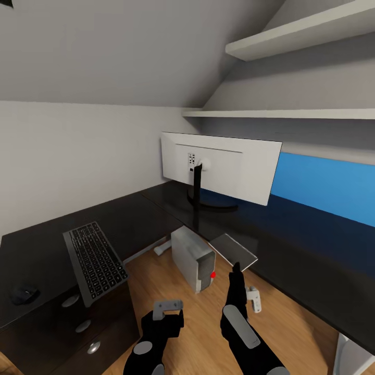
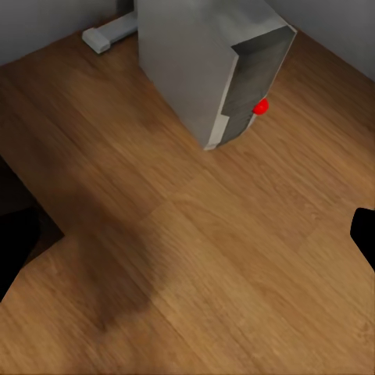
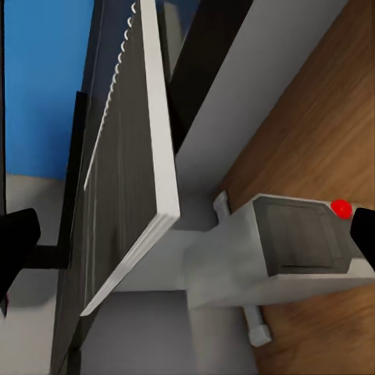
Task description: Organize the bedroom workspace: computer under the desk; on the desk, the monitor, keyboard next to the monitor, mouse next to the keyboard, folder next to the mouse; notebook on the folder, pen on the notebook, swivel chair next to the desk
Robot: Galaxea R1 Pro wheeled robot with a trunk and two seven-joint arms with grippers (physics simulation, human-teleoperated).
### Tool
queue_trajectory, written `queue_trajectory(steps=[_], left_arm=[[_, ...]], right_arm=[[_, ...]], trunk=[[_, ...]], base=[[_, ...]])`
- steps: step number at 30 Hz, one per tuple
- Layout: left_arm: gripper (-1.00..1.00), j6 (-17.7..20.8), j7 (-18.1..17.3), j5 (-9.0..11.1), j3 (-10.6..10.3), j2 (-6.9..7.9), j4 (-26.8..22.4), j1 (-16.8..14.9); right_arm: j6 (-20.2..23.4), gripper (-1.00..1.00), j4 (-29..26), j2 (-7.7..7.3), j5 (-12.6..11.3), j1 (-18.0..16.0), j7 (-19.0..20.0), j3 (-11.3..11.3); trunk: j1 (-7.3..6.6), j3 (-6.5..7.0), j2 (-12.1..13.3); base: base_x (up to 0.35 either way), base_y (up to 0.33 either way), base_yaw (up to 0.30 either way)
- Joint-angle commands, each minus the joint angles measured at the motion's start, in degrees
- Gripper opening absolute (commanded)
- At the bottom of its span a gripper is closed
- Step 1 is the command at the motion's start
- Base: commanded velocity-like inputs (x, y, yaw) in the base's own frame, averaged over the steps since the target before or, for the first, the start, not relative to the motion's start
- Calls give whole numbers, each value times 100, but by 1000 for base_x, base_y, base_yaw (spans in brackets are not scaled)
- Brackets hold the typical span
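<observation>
The desk (image 1: pixel 130 219) wraps the corner of the room in an L, and most of the workspace already looks set. The monitor (image 1: pixel 221 166) stands at the desk's inner corner with its white back showing. The computer (image 1: pixel 194 259) sits on the floor at the desk's inner front edge, only partly beneath the top as far as can be judged. The keyboard (image 1: pixel 95 260) lies slanted on the drawer wing, one end overhanging its front edge, so it is well apart from the monitor and may want shifting. The notebook (image 1: pixel 233 251) lies at the front edge of the other wing, jutting out over the computer, not yet stacked on anything. The mouse (image 1: pixel 23 295) rests toward the outer end of the drawer wing, beside the keyboard. The left gripper (image 1: pixel 170 308) hangs over the floor with jaws spread wide and empty; the right gripper (image 1: pixel 237 272) points toward the notebook, empty as far as the pictures tell, but I cannot tell its spread.
</observation>
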Motion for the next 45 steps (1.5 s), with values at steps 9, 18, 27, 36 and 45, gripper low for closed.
queue_trajectory(steps=[9,18,27,36,45], left_arm=[[100,11,52,57,-8,9,-4,-5],[100,11,46,57,-8,9,-3,-5],[100,11,46,57,-8,9,-3,-5],[100,11,47,56,-8,9,-3,-5],[100,11,48,57,-8,9,-3,-5]], right_arm=[[-29,100,-8,-1,-42,-5,-46,29],[-21,100,-6,1,-44,-5,-46,36],[-20,100,-6,-1,-44,-5,-46,38],[-20,100,-6,-1,-44,-5,-46,38],[-20,100,-6,-11,-28,-5,-46,32]], trunk=[[0,-6,-3],[0,-6,-3],[0,-6,-3],[0,-6,-3],[0,-6,-3]], base=[[0,0,0],[17,3,0],[102,30,0],[56,10,0],[39,8,0]])
